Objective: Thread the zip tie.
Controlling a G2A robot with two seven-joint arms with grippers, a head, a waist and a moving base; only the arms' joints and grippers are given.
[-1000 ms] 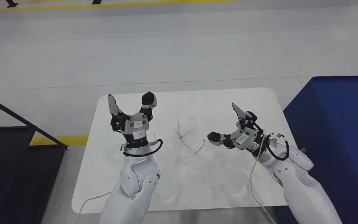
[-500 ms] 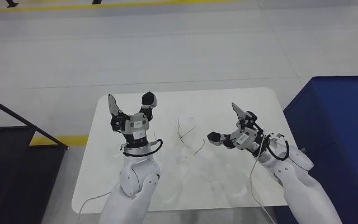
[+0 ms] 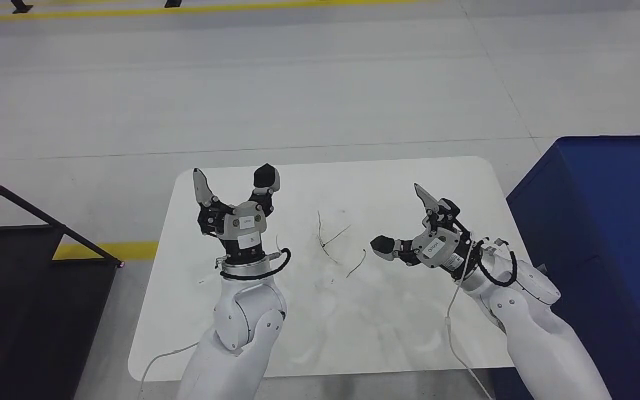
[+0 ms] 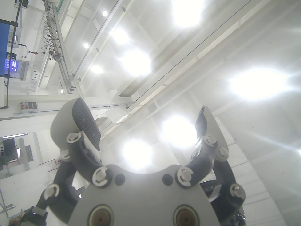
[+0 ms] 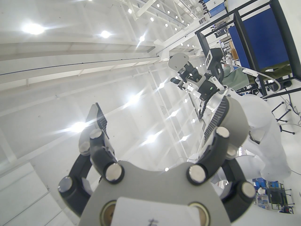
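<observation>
Left hand [image 3: 232, 180]: fingers spread wide, nothing between them, raised above the table [image 3: 450, 180]. In the left wrist view the same hand [image 4: 143, 123] points up at the ceiling lights [image 4: 256, 83]. Both ribbed pads [image 4: 85, 121] are bare.

Right hand [image 3: 400, 218]: also open and empty, turned sideways so its fingertips point toward the left hand. In the right wrist view the hand [image 5: 157, 118] faces up and across. The left arm stands farther off beyond one finger, and ceiling lamps lie behind.

The top view alone gives the table surface. The wrist views give the pad faces and the hall overhead.

Zip tie [image 3: 337, 236]: a thin dark strand lying flat on the white table, between the two hands and nearer the right hand's fingertips. It touches neither hand. More thin strands [image 3: 355, 264] lie just beside it, loosely crossed and slightly curved. I cannot tell heads from tails, nor whether any strand is threaded.

Outward from the right hand: a blue cabinet [image 3: 590, 220] beside the table's edge. Outward from the left hand: a black frame [image 3: 50, 230] and a yellow floor line [image 3: 100, 250].
</observation>
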